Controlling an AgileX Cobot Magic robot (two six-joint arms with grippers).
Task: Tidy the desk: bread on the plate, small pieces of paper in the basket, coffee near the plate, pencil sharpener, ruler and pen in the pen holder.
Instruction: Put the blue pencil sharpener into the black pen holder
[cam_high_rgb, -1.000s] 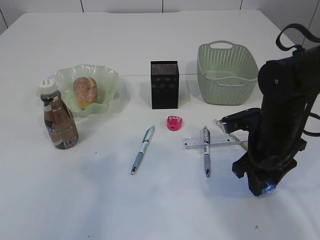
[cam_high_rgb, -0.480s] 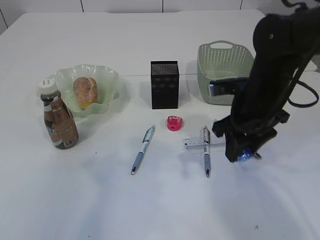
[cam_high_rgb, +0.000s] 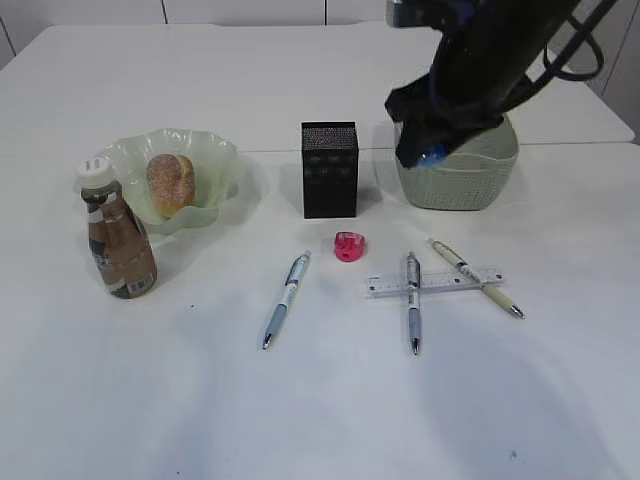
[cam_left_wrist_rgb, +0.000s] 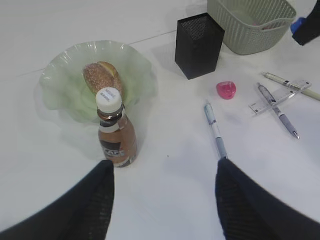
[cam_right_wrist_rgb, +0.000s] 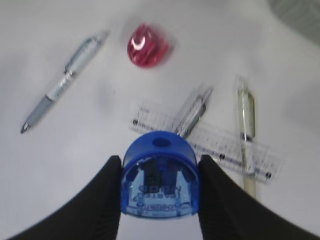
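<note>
Right jaws around blue pencil sharpener; bread in plate.

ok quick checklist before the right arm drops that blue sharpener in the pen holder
1. Grip: right gripper shut on the blue sharpener, a finger on each side: ok.
2. Position: the arm is by the basket, not over the pen holder: not ok.
3. Holder upright: ok.
4. Holder's inside free: cannot tell.
5. Left gripper open, empty, well back from the holder: ok.
6. Pink sharpener apart from the holder: ok.
</note>
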